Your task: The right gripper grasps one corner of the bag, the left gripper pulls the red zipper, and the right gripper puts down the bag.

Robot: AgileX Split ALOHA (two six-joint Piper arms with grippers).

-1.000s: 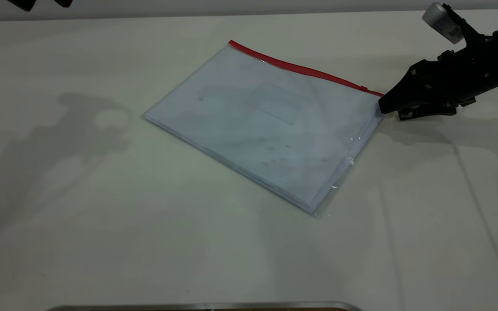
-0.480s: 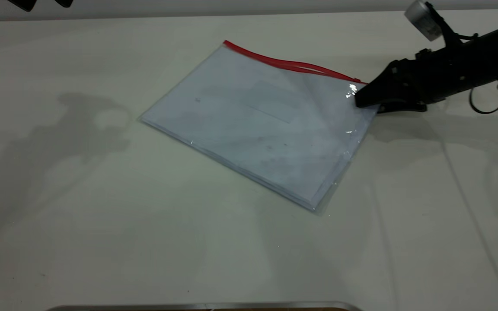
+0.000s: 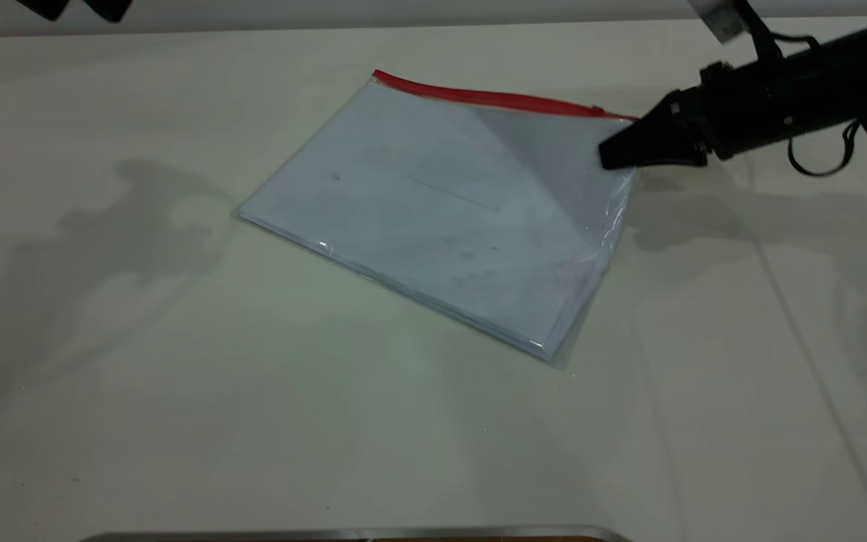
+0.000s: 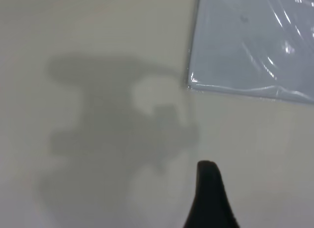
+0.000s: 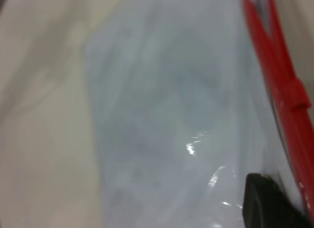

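Note:
The bag (image 3: 433,203), a clear pouch with white sheets inside, lies on the white table with its far right corner raised. The red zipper (image 3: 486,96) runs along its far edge, with the slider tab (image 3: 597,110) near the right end. My right gripper (image 3: 614,154) is shut on that right corner and holds it off the table. In the right wrist view one black finger (image 5: 262,201) presses on the plastic (image 5: 171,115) beside the red zipper (image 5: 274,71). My left gripper (image 3: 76,7) hangs open at the far left, well away from the bag (image 4: 245,46).
The white table (image 3: 177,376) stretches to the left of and in front of the bag. A metal edge (image 3: 358,533) runs along the near side. The right arm's black cable (image 3: 817,162) loops below the arm.
My right gripper has moved left and up, closed on the bag's right corner and lifted it. The bag has slid a little to the left. The left gripper has dipped and turned slightly.

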